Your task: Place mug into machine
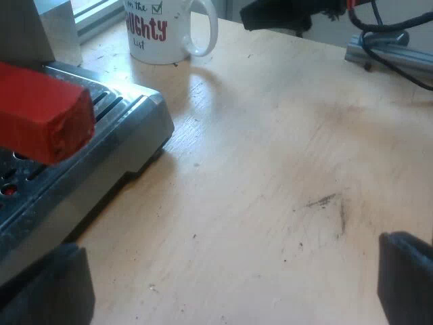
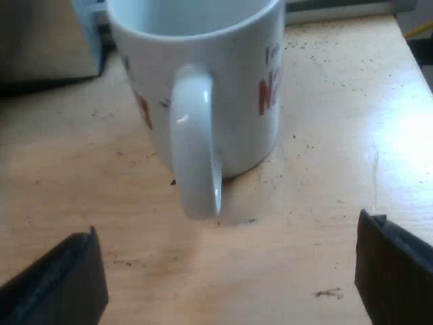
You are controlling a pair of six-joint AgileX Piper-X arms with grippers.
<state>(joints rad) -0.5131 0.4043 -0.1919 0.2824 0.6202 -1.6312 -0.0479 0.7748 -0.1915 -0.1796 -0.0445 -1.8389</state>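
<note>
White ceramic mug (image 2: 223,88), upright on the pale wooden table (image 2: 325,176), directly ahead of my right claw (image 2: 226,277), with its loop handle (image 2: 196,149) turned toward the claw. This claw's fingers are spread wide apart and hold nothing. The loop handle lies ahead of the gap between them, not yet inside it.

My left claw (image 1: 223,284) is likewise spread and empty, hovering over bare table. The machine's metal drip tray (image 1: 101,128) is beside one finger, and the red end (image 1: 44,115) of the holder's grip is over that tray. The mug stands farther ahead of this claw, just past the tray's corner and apart from it.

Step in hand, as I judge it: grasping the mug. To do it well, I should advance the right claw level until the loop handle sits squarely between the fingers. I should then close firmly, keep the mug upright, and lift clear before carrying it to the tray, minding the red end.

Lettering readable on the mug: "the" beside a green ticked box, red "UGHTY", and "List" beneath.
</note>
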